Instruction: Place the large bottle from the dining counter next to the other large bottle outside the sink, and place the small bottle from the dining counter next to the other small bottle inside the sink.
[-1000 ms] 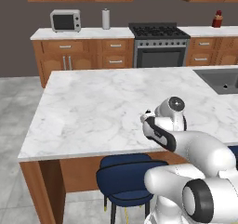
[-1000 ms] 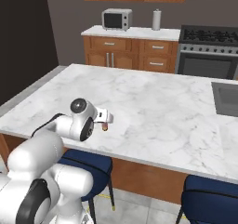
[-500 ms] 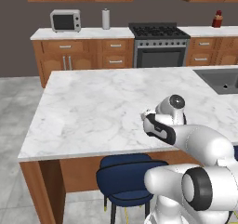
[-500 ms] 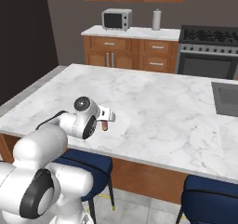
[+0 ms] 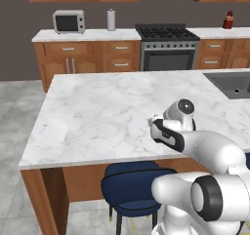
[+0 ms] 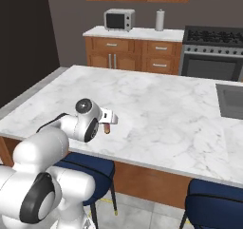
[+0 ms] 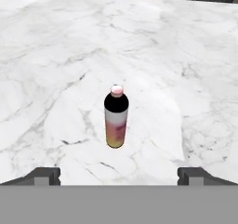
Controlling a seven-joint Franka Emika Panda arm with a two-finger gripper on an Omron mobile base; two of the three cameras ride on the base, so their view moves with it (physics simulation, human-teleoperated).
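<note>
The small bottle (image 7: pixel 116 118) stands upright on the white marble dining counter (image 5: pixel 97 112), with a pale pink cap, a dark shoulder and a pink-orange body. In the right base view the small bottle (image 6: pixel 107 128) peeks out just below the hand. My gripper (image 7: pixel 119 175) is open, and the bottle stands a little ahead of it, centred between the two fingertips without touching either. The gripper (image 5: pixel 154 127) hovers low over the counter's near side. The sink (image 5: pixel 229 80) is a dark basin at the counter's right end. Both large bottles are out of view.
Blue stools (image 5: pixel 129 187) stand under the counter's near edge. Behind the counter, along the back wall, are a microwave (image 5: pixel 69 21), a paper towel roll (image 5: pixel 111 20), a stove (image 5: pixel 166 32) and a small red container (image 5: pixel 228 20). Bare marble lies all around the bottle.
The forearm and elbow have shifted slightly. The hand stays almost where it was by the small bottle, still open.
</note>
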